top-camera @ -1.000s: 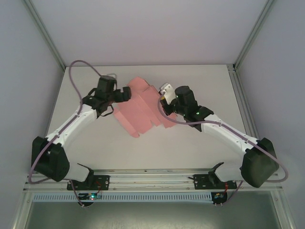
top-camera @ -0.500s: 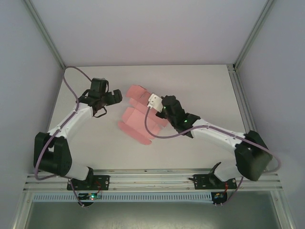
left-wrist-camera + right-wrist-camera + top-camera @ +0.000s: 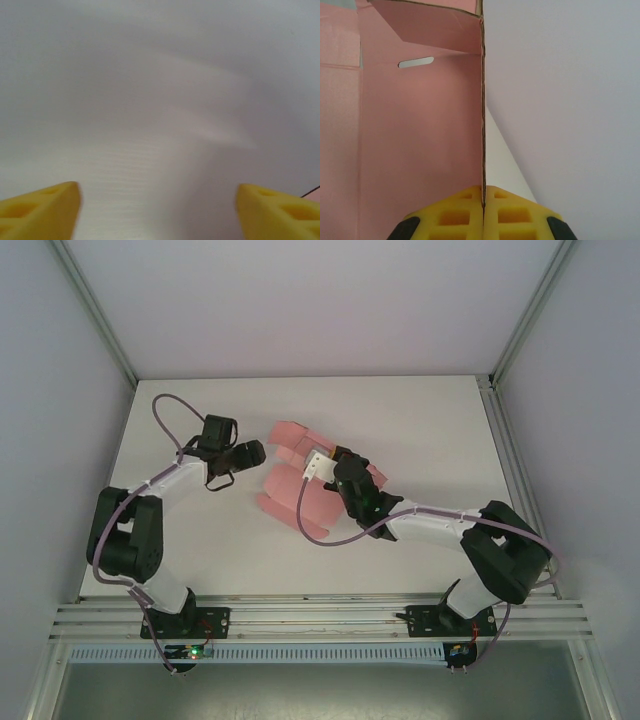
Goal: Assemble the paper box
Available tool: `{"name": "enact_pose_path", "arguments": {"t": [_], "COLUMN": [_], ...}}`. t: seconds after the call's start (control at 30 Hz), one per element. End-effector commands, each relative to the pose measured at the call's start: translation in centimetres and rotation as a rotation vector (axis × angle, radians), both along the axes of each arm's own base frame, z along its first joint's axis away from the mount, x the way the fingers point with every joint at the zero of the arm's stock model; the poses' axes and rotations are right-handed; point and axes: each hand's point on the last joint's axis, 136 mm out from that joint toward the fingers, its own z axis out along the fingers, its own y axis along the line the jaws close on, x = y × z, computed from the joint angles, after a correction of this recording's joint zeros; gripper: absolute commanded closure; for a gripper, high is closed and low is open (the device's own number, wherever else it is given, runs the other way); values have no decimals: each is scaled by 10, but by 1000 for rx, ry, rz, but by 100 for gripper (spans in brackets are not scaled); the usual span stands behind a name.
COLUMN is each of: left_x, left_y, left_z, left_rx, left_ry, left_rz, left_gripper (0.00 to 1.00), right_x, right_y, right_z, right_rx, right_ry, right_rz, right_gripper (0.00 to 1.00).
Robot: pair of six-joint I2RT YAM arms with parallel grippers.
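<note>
One white tabletop point(image 3: 430, 430) carries the pink thin-card paper box point(image 3: 282, 490), a die-cut sheet with flaps partly raised, near its middle. The right gripper point(image 3: 483, 200) pinches one upright edge between yellow pads point(image 3: 512, 216). The left gripper point(image 3: 159, 210), just beside the sheet, hangs spread, gripping nothing.

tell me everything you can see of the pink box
The paper box is thin pink card, not yet closed up: a partly folded die-cut sheet with rounded flaps. It lies in the middle of the table. The right wrist view shows a cut slot, a flap folded inward above it, and brownish cut edges. The right gripper is shut on the edge of one panel, pinched between its yellow pads.
</note>
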Motion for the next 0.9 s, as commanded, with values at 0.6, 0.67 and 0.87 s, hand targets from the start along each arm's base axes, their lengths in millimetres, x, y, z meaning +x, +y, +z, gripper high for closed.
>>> {"name": "enact_pose_path", "arguments": {"t": [0.6, 0.67, 0.87], "left_x": [3, 14, 32], "left_y": [-52, -46, -64], "left_z": [49, 52, 60], "left_rx": [-357, -324, -416], "left_ry": [-282, -283, -264], "left_rz": [-319, -273, -348], "left_gripper": [19, 18, 24], "right_x": [-12, -14, -16], "right_y": [-8, -7, -8], "right_z": [9, 10, 12], "right_rx": [179, 190, 195], "right_ry": [103, 107, 114], "right_rz": [58, 70, 74], "right_gripper": [100, 100, 100]}}
